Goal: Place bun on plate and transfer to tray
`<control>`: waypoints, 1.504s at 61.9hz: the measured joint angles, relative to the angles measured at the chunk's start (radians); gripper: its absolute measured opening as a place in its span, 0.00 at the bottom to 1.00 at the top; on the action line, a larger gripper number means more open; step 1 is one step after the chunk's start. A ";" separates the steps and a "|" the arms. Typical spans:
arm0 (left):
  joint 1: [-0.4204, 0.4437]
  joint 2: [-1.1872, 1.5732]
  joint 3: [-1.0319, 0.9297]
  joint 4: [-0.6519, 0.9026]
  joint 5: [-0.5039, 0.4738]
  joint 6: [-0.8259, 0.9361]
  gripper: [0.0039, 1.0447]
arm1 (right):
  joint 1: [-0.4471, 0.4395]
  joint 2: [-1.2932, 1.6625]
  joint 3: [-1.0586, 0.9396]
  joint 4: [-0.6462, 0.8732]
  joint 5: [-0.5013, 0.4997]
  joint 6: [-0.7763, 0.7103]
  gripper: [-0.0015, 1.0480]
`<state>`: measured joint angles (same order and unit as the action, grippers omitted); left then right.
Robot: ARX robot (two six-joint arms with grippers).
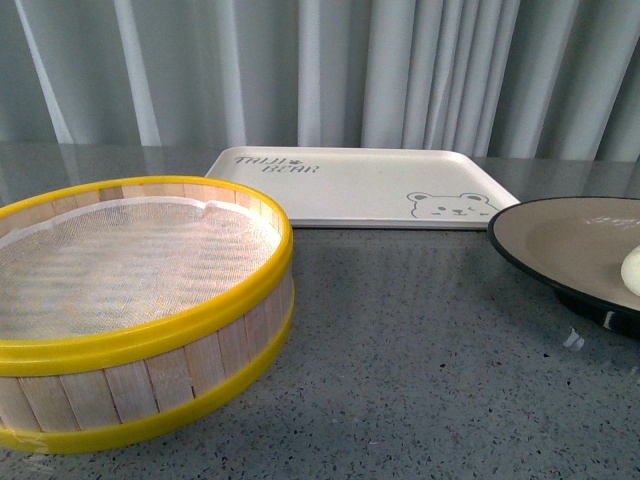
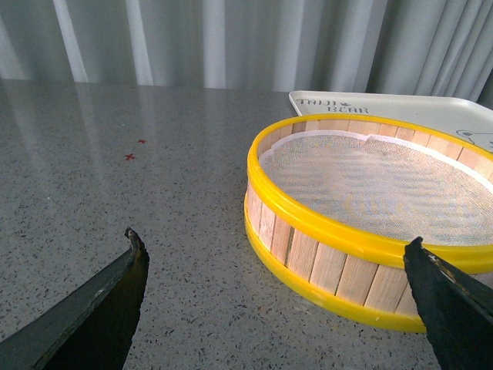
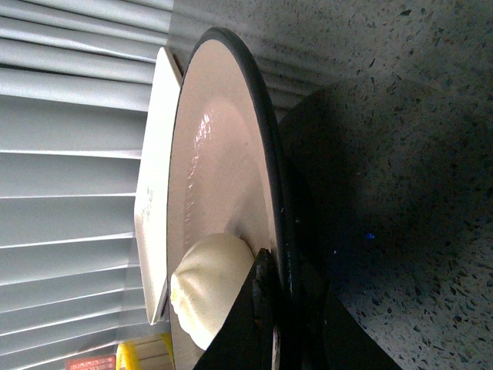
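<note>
The plate [image 1: 560, 235], beige inside with a black rim, is at the right of the front view, just in front of the tray's right corner. The white bun [image 1: 631, 268] lies on it at the picture's right edge. The cream tray [image 1: 350, 185] lies flat behind it. In the right wrist view my right gripper [image 3: 269, 279] is shut on the plate's black rim [image 3: 262, 116], with the bun [image 3: 202, 287] right beside the inner finger. The tray [image 3: 154, 200] shows beyond the plate. My left gripper [image 2: 274, 237] is open and empty, low over the table beside the steamer basket.
A yellow-rimmed wooden steamer basket [image 1: 130, 320] with a white mesh liner stands at the front left, and shows in the left wrist view [image 2: 370, 223]. The table is grey speckled stone [image 1: 420, 360]. Grey curtains hang behind.
</note>
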<state>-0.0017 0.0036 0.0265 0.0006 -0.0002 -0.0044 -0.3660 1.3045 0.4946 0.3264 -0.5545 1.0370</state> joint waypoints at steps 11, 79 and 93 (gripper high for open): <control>0.000 0.000 0.000 0.000 0.000 0.000 0.94 | 0.001 -0.062 -0.016 -0.019 -0.017 0.007 0.02; 0.000 0.000 0.000 0.000 0.000 0.000 0.94 | 0.352 0.539 0.672 0.099 0.232 0.286 0.02; 0.000 0.000 0.000 0.000 0.000 0.000 0.94 | 0.398 0.635 0.777 0.048 0.243 0.271 0.02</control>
<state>-0.0017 0.0036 0.0265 0.0006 -0.0006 -0.0044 0.0322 1.9392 1.2716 0.3740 -0.3119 1.3083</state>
